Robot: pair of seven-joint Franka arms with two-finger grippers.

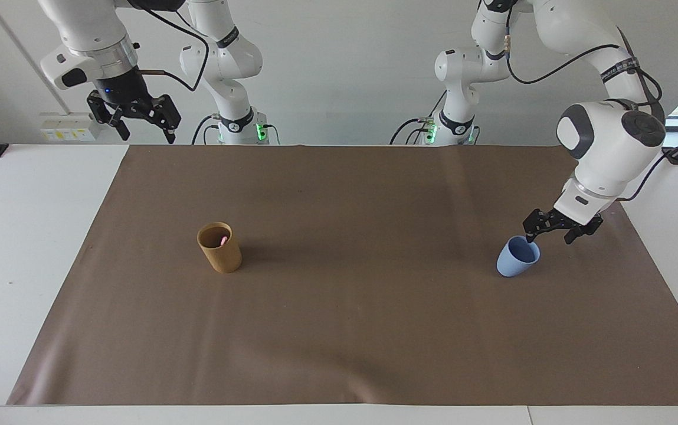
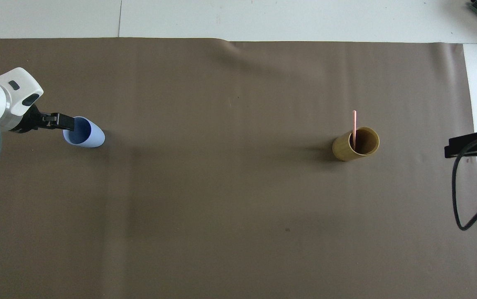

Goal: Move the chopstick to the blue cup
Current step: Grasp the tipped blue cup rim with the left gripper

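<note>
Two cups stand upright on brown mat (image 1: 339, 330); blue cup (image 1: 517, 257) toward left arm's end, tan cup (image 1: 219, 247) holds pink chopstick (image 2: 354, 126); left gripper (image 1: 552, 234) spread wide at blue cup's rim, gripping nothing; right gripper (image 1: 143, 124) waits raised, fingers apart, empty.

A white table (image 1: 32, 236) carries a brown mat (image 1: 350, 307) bearing two cups.

One high camera faces the robots; another looks steeply down from above them, sharing the brown mat (image 1: 339, 330).
</note>
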